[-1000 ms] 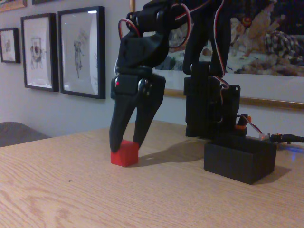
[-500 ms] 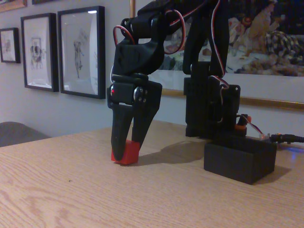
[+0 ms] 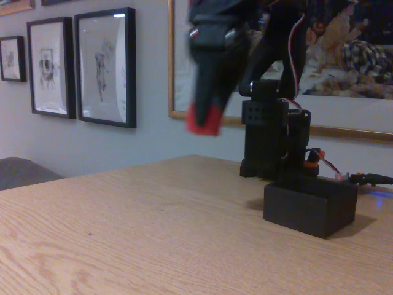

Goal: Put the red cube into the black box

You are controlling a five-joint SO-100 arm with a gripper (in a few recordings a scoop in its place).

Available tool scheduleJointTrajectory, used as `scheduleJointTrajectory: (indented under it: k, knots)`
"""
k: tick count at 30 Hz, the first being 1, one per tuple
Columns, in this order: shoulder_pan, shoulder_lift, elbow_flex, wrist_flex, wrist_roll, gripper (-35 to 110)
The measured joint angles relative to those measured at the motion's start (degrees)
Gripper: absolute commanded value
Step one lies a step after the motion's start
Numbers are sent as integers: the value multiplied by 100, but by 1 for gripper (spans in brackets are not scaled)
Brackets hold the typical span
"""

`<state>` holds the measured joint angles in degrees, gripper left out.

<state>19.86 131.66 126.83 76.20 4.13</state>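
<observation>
Bare wooden table (image 3: 123,233) beneath blurred tool (image 3: 206,117) clamping red cube (image 3: 202,121), left of black box (image 3: 310,209).

The worktop (image 3: 123,246) below the end effector (image 3: 206,117) is pale wood with visible grain and a soft satin sheen. The end effector looks like dark plastic, blurred, clamping the matt red cube (image 3: 202,121). Lower right of it, the black box (image 3: 310,206) has a dull matt finish, seemingly plastic.
</observation>
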Motion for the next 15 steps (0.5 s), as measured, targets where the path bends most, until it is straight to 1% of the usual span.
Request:
scheduleJointTrajectory:
  k: [2,6,10,15]
  knots:
    - [589,176,44,44,-114,1]
    - [1257,-53,105,-88,-255,4]
    - [1661,-914,290,-519,-360,4]
    - [2276,-1942,255,-870,-729,3]
